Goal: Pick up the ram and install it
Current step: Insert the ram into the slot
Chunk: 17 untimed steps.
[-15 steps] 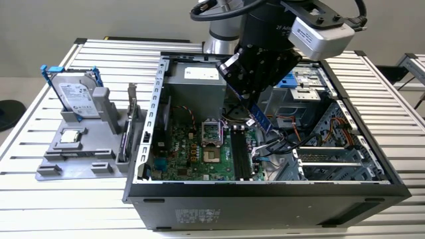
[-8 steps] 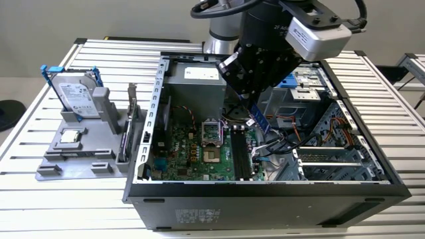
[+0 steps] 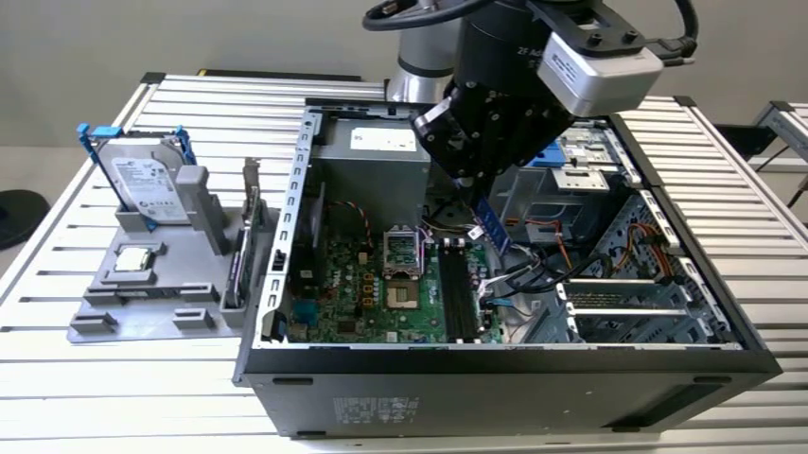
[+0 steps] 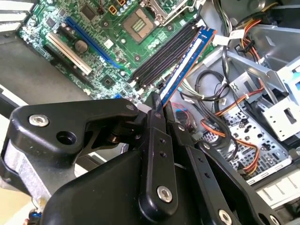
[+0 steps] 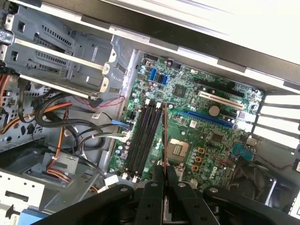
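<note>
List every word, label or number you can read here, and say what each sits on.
Nothing reads clearly.
Label on the hard drive: too small.
Sticker on the power supply: blurred.
Sticker on the computer case front: too small.
White print on the gripper: too small.
Pale strip on the ram, held in the jaws: illegible.
Motherboard markings: too small.

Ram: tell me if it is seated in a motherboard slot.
No, the gripper holds the ram tilted above the black slots, which lie empty.
</note>
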Available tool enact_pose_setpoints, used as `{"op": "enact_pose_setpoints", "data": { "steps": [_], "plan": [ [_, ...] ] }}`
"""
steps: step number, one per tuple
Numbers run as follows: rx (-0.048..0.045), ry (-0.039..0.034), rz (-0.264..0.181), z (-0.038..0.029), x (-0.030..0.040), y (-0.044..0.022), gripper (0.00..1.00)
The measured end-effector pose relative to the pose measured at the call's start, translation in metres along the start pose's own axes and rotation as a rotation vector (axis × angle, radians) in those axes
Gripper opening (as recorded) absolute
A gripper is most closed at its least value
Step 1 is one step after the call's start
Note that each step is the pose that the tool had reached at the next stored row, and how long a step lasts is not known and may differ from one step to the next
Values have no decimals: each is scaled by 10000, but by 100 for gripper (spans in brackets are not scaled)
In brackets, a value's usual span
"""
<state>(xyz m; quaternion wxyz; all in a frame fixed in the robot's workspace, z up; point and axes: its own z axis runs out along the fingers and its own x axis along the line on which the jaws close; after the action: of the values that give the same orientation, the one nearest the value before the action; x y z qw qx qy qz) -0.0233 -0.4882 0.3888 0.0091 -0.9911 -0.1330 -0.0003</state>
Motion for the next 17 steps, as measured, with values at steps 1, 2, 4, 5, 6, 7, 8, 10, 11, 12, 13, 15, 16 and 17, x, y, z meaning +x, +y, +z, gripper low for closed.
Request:
{"op": "enact_pose_setpoints", "data": {
  "steps": [1,2,4,5,6,7,8,10,11,12,13,15,16,17],
  "plan": [
    [0,1,59,0,0,0,0],
    [-1,2,126,0,0,0,0],
    [-4,3,257,-1,0,0,0],
    [-5,4,326,-1,0,0,0],
    [-5,6,396,-1,0,0,0],
    [-5,7,465,-1,0,0,0],
    [-6,8,537,-1,0,0,0],
    [-5,11,693,0,0,0,0],
    [-6,13,774,0,0,0,0],
    [-7,15,864,0,0,0,0],
    [-7,16,952,0,0,0,0],
    [-10,19,1142,0,0,0,0],
    [-11,21,1238,0,0,0,0],
    [-12,23,1342,0,0,0,0]
  ]
}}
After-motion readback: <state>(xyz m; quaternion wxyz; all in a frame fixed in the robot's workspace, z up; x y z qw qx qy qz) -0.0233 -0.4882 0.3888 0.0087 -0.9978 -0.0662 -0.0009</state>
